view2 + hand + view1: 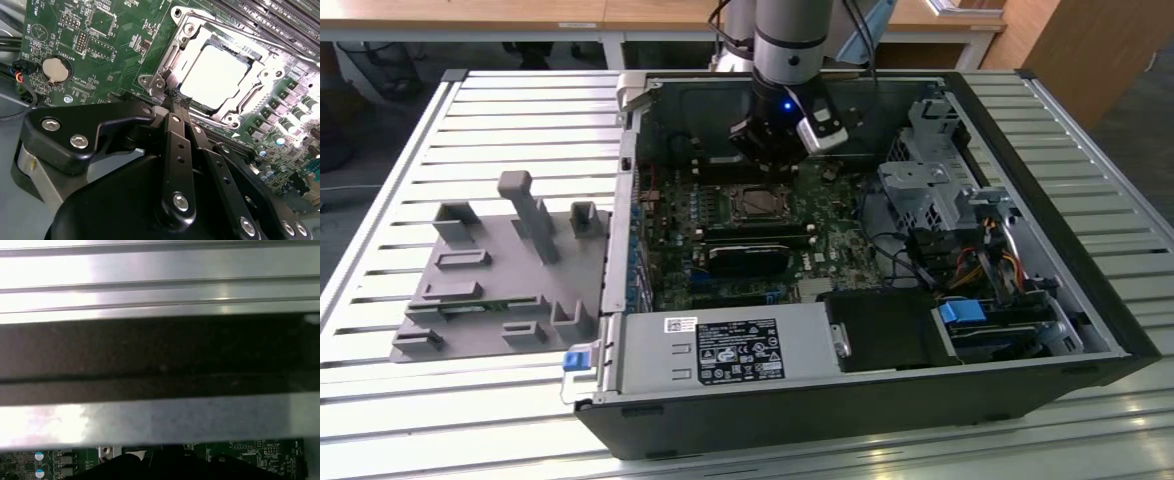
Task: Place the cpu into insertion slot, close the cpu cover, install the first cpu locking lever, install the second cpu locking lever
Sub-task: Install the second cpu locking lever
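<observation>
The cpu (215, 75) lies flat in the insertion slot (758, 203), its silvery top showing through the window of the cpu cover (260, 80). The cover lies down over the cpu. In the second wrist view my gripper (174, 100) is shut, and its black fingers (172, 140) meet in a point at one corner of the socket's metal frame, with nothing visibly between them. In the exterior view the gripper (767, 165) hangs low inside the open computer case, just beyond the far edge of the socket.
Black memory sticks (754, 235) lie on the near side of the socket. A drive cage (927, 190) with cables stands on the exterior view's right, and a power supply (720, 350) at the front. A grey fixture (494, 270) sits on the slatted table. A coin cell (55, 69) is on the board.
</observation>
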Robot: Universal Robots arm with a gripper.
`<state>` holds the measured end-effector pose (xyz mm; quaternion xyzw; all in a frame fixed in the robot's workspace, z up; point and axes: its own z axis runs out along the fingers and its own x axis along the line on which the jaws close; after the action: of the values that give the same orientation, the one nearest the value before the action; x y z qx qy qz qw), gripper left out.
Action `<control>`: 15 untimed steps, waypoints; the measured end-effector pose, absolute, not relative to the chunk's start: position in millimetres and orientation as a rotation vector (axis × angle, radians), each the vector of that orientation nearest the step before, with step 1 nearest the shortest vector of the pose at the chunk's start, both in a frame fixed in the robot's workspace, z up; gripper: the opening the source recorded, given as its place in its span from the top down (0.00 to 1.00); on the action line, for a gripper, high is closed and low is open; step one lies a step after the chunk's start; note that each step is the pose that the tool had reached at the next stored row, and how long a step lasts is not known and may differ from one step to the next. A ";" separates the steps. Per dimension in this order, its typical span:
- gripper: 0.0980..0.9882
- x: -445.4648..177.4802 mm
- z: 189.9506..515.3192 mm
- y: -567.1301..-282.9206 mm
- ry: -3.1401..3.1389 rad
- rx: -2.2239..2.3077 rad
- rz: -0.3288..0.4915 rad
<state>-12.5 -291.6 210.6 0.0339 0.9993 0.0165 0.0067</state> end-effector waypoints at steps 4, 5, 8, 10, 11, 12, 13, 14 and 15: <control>0.99 -12.5 210.6 -294.0 3.126 0.106 0.052; 0.99 -12.5 210.6 -294.6 3.126 0.106 0.052; 0.99 -12.5 210.6 -296.5 3.126 0.106 0.052; 0.99 -12.5 210.6 -298.2 3.126 0.106 0.051; 0.99 -12.5 210.6 -299.5 3.126 0.106 0.051; 0.99 -12.5 210.6 -300.6 3.126 0.106 0.052; 0.99 -12.5 210.6 -301.6 3.126 0.106 0.051; 0.99 -12.5 210.5 -302.5 3.126 0.106 0.052; 0.99 -12.5 210.5 -303.4 3.126 0.106 0.052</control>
<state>-12.5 -303.4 210.5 0.0339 0.9993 0.0165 0.0067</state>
